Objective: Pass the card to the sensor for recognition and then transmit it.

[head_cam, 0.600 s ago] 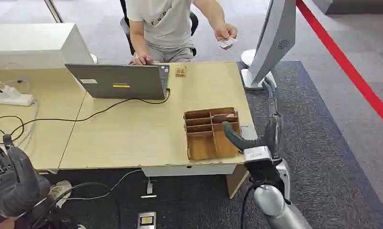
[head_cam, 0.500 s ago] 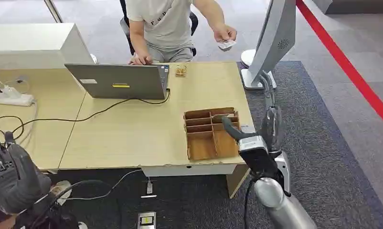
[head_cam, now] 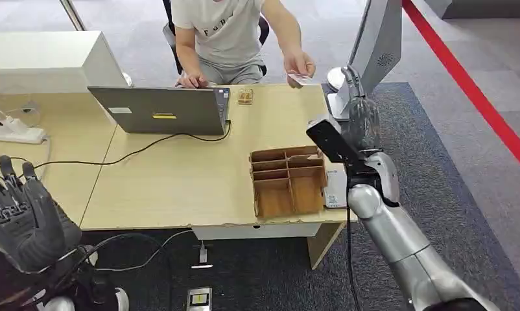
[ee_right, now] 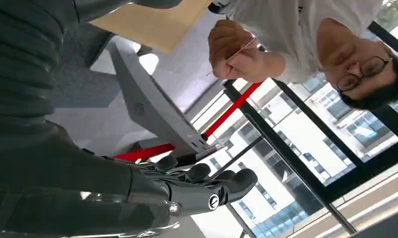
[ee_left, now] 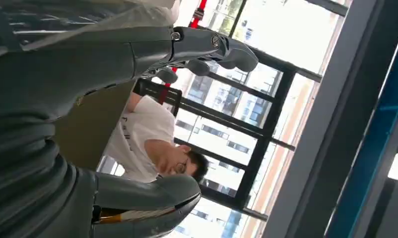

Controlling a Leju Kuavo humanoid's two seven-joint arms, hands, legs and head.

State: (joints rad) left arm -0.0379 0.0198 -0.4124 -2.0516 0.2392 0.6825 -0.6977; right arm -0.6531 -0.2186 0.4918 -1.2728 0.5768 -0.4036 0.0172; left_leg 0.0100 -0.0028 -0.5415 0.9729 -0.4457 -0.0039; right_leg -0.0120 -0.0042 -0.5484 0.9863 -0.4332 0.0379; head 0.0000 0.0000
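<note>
A person seated at the far side of the table pinches a small white card [head_cam: 301,79] above the table's far right part; the right wrist view shows this card [ee_right: 232,51] edge-on in the person's fingers. My right hand [head_cam: 358,120] is raised over the table's right edge, fingers pointing up and apart, holding nothing, a short way in front of the card. Its fingers [ee_right: 207,188] lie stretched out with nothing in them. My left hand [head_cam: 21,214] hangs at the lower left, fingers spread and empty, with its fingers [ee_left: 212,47] and thumb well apart.
A wooden compartment tray [head_cam: 288,180] sits near the table's front right corner, with a flat white device [head_cam: 335,188] beside it. A grey stand [head_cam: 374,45] rises at the right. An open laptop [head_cam: 160,110] with its cable, a white box [head_cam: 43,61] and a power strip [head_cam: 14,135] lie left.
My right arm has lifted from beside the table's front corner up and forward toward the card. The person's hand has lowered the card toward the table. My left hand rose slightly.
</note>
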